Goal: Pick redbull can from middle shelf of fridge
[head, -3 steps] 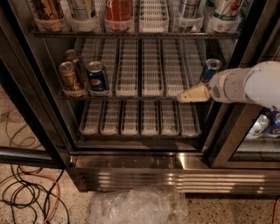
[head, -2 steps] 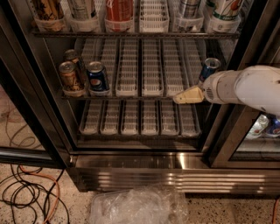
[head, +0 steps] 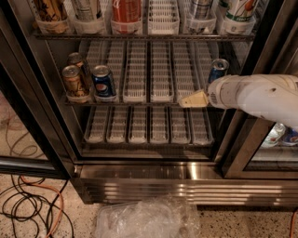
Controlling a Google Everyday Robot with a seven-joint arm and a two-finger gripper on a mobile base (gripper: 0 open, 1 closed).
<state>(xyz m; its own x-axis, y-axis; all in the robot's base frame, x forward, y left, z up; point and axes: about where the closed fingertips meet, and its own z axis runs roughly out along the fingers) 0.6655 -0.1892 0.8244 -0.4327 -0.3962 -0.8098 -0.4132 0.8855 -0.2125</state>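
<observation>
The gripper had slid slightly left along the front of the middle shelf, pushing the redbull can at its right end along with it. I judged this the approach step. I couldn't tell how wide the claw stood.

A blue Pepsi can stands just right of two gold-brown cans. The gripper is well apart from them, further right. One level up, a red can sits among other drinks. Crumpled clear plastic, perhaps a bag, lies on the speckled floor, with black and orange cables at the left.
</observation>
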